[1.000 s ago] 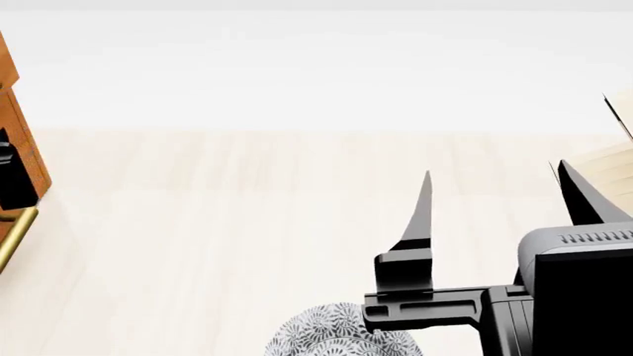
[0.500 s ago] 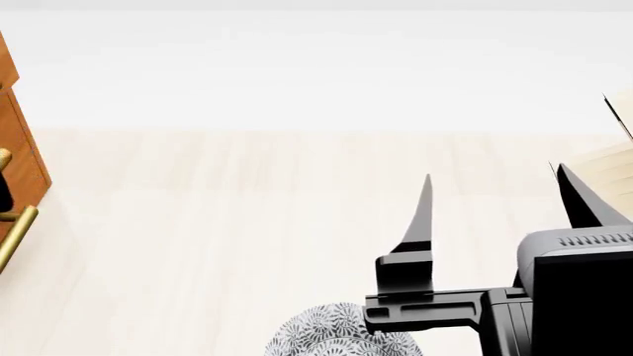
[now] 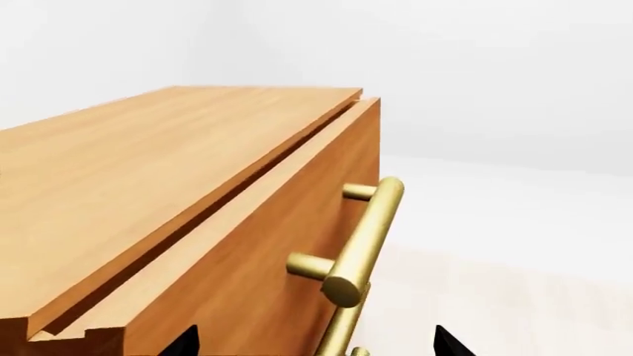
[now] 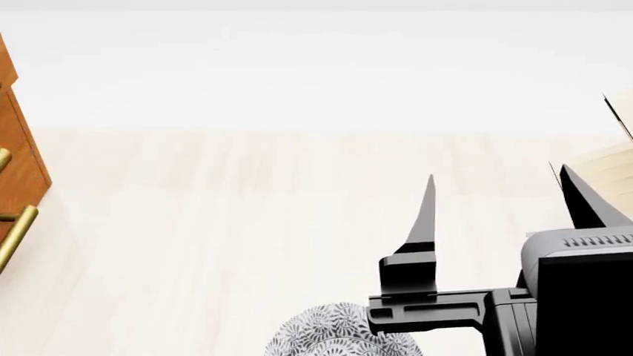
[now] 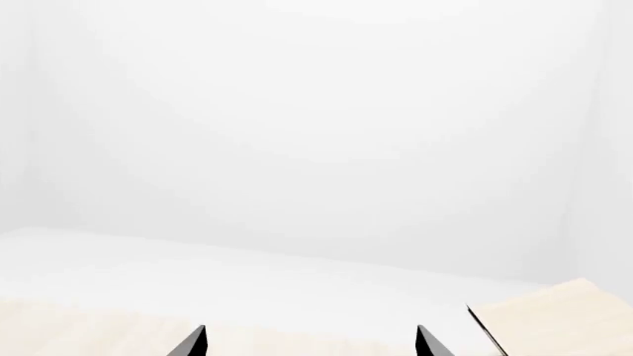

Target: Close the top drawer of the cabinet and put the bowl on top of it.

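The cabinet (image 3: pixel 148 170) is orange-brown wood; in the left wrist view its flat top shows at the upper left. The top drawer (image 3: pixel 267 252) shows its front and brass bar handle (image 3: pixel 366 237), with a narrow groove between front and cabinet top. My left gripper (image 3: pixel 316 345) stands open, with the handle's lower part between its fingertips and not touched; it is out of the head view. The cabinet (image 4: pixel 15 148) shows at the head view's left edge. The grey-patterned bowl (image 4: pixel 336 335) sits at the bottom edge, beside my open, empty right gripper (image 4: pixel 496 173), also the right gripper (image 5: pixel 311 341).
A pale wooden rack (image 4: pixel 613 159) stands at the right edge, close to the right fingers; the rack's corner (image 5: pixel 554 319) shows in the right wrist view. The pale wood tabletop (image 4: pixel 247 222) stretches between cabinet and bowl. A second brass handle (image 4: pixel 15 237) sits lower on the cabinet.
The black left gripper, seen against the cabinet front at the head view's left edge, has slid out of that view. The right gripper has barely shifted.
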